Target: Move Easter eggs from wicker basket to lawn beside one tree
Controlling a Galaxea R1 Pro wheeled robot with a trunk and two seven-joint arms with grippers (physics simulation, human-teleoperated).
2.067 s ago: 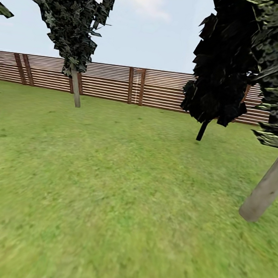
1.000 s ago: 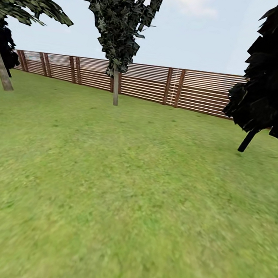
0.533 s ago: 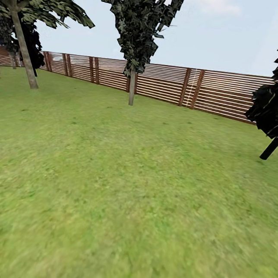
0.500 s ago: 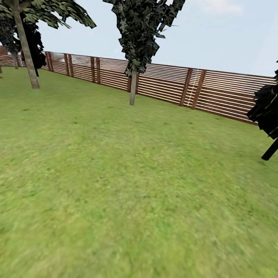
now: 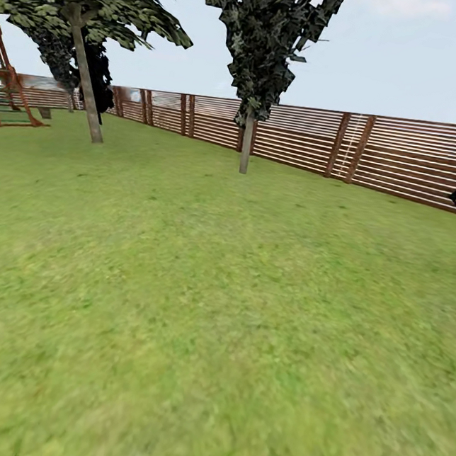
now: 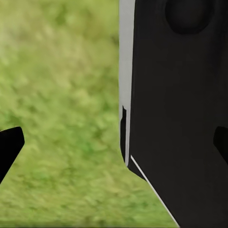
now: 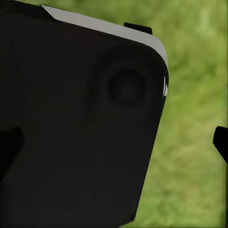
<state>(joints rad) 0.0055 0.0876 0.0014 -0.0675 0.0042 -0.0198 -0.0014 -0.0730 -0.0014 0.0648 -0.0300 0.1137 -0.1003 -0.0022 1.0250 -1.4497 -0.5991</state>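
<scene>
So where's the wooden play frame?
In the head view, the play frame stands far off at the left edge, on the lawn, left of a pale-trunked tree.

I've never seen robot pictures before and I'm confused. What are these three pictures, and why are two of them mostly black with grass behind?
They come from three cameras on one robot in a computer-made garden. The big picture is from its head, looking over the lawn. You can see a tree with a pale trunk, another tree further left, a brown fence behind them, and a wooden play frame at the far left edge.

The other two cameras sit near the robot's two hands, called grippers. The big black shapes there are parts of the robot's own body, close to the lens. The small black tips at the picture edges, like this fingertip, belong to the grippers. They are far apart with only grass and the robot's own body seen between them, so both look open and hold nothing.
</scene>
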